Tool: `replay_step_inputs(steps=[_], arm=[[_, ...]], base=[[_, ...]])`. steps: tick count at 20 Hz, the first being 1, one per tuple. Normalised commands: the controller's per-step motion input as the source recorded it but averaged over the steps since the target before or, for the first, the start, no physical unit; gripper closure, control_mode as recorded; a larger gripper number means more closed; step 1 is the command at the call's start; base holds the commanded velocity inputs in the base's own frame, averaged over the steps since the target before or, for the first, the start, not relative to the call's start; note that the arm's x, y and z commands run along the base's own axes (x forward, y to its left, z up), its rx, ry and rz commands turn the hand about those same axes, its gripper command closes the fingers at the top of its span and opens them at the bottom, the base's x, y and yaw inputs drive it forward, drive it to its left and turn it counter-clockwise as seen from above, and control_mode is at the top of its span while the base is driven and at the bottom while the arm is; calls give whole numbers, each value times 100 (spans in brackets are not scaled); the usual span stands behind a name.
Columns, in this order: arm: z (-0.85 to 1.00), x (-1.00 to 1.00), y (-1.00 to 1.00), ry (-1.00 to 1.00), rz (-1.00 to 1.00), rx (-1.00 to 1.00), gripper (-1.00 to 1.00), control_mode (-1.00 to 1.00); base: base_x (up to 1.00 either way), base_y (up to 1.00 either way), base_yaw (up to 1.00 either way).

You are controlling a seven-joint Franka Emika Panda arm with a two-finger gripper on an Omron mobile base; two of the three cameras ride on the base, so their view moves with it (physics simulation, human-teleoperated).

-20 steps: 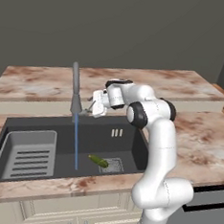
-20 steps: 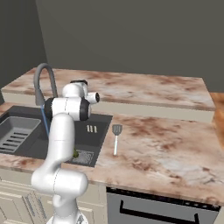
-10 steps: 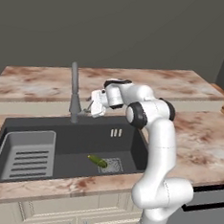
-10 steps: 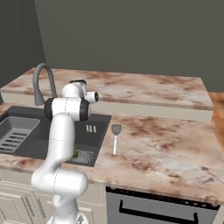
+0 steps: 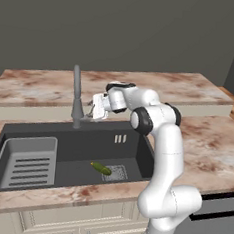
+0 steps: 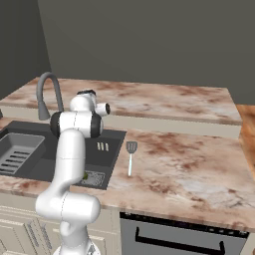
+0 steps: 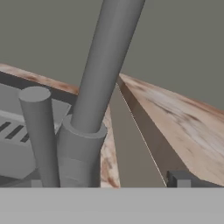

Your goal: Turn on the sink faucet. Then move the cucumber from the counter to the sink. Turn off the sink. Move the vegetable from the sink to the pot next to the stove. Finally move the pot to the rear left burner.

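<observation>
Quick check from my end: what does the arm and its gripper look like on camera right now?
The arm is glossy white, built of rounded tubular links with dark grey, nearly black rings at the joints. It rises from a bulbous white base. The gripper is a boxy white hand with small dark finger tips. No cables or markings are visible.

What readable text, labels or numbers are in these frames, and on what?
None: no text, label, brand or number reads in any view.
The sink faucet, sink, cucumber, counter, spatula and stove front are all unmarked.
</observation>
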Motion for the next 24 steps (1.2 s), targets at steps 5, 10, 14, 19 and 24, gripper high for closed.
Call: replay_step_inputs(steps=[5, 10, 14, 19, 24], arm=[[0, 0, 19, -1, 0, 0, -100, -100], [0, 0, -24, -6, 0, 2, -100, -100], [0, -2, -49, -7, 0, 4, -100, -100], [-2, -9, -54, -7, 0, 5, -100, -100], [0, -43, -34, -5, -1, 5, -100, -100]], base=[[0, 0, 0], [0, 0, 0], [0, 0, 0], [0, 0, 0], [0, 0, 0]])
